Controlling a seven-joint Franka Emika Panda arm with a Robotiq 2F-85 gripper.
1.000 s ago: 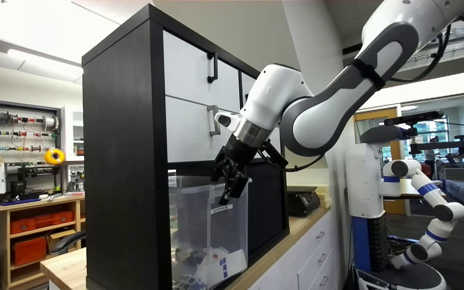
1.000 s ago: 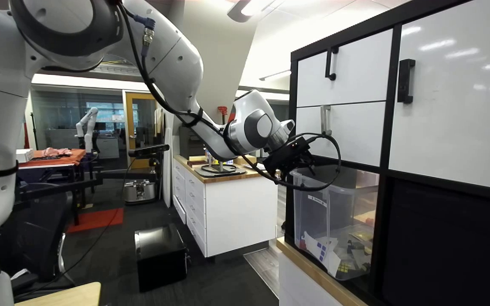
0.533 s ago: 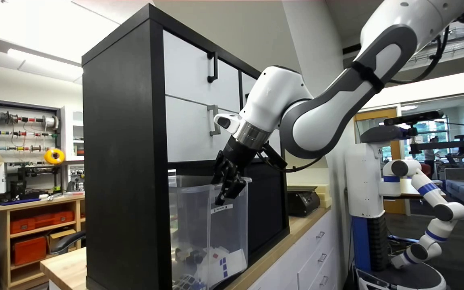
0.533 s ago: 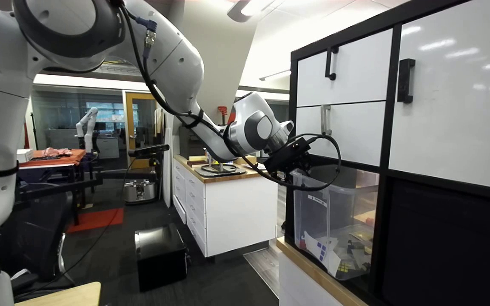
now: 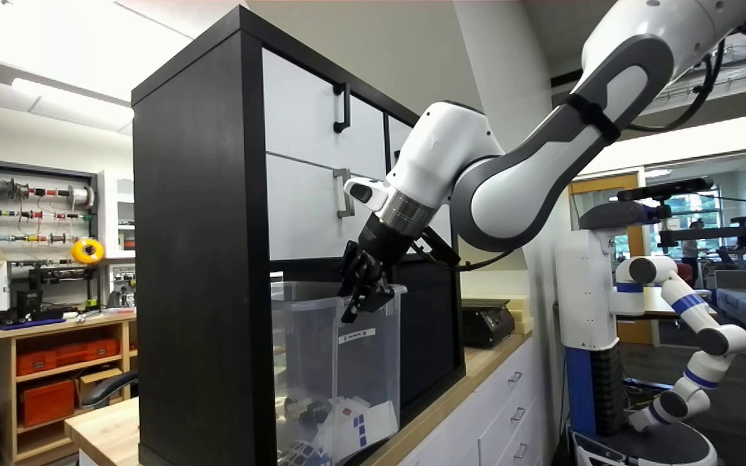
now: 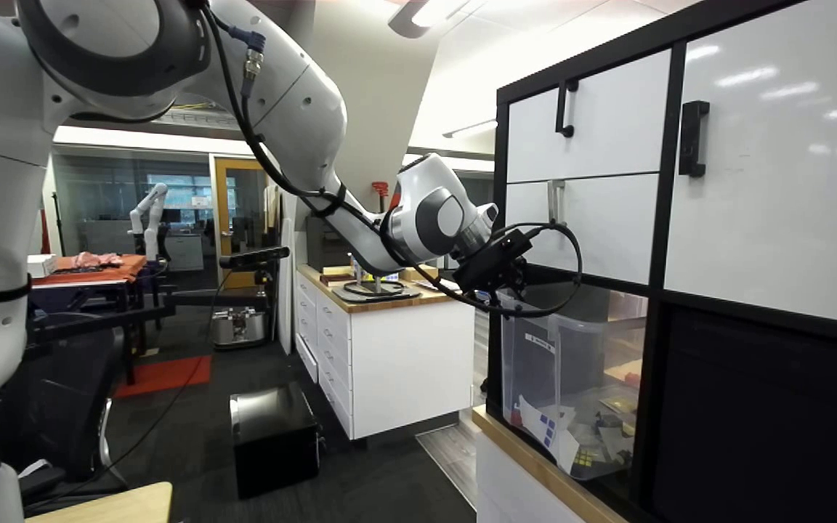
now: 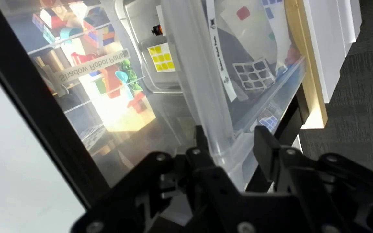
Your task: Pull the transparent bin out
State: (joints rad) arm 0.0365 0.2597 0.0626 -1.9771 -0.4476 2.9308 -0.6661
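Likely the grasp: in the wrist view your gripper (image 7: pixel 231 142) straddles the rim (image 7: pixel 202 77), fingers (image 7: pixel 265 147) apart at nine and three o'clock. Close next, then pull the bin (image 5: pixel 368 366).

I get clear plastic on the bin (image 7: pixel 199 77), smooth and shiny; the label (image 7: pixel 217 48) on it looks like matt paper. Claw (image 7: pixel 231 134) mostly matt, screws (image 7: pixel 246 227) shiny metal. Arm (image 5: pixel 509 194) has a smooth shell, slight gloss; wrist ring (image 5: pixel 406 212) bare metal. Cabinet (image 5: pixel 192 272) side matt; big door (image 6: pixel 782 167) glossy, bouncing light back at me; lower handle (image 6: pixel 555 200) metal, by the look. Table (image 5: pixel 434 409) smooth wood. Carpet (image 7: pixel 358 129) rough, fabric. Floor box (image 6: pixel 277 439) glossy.
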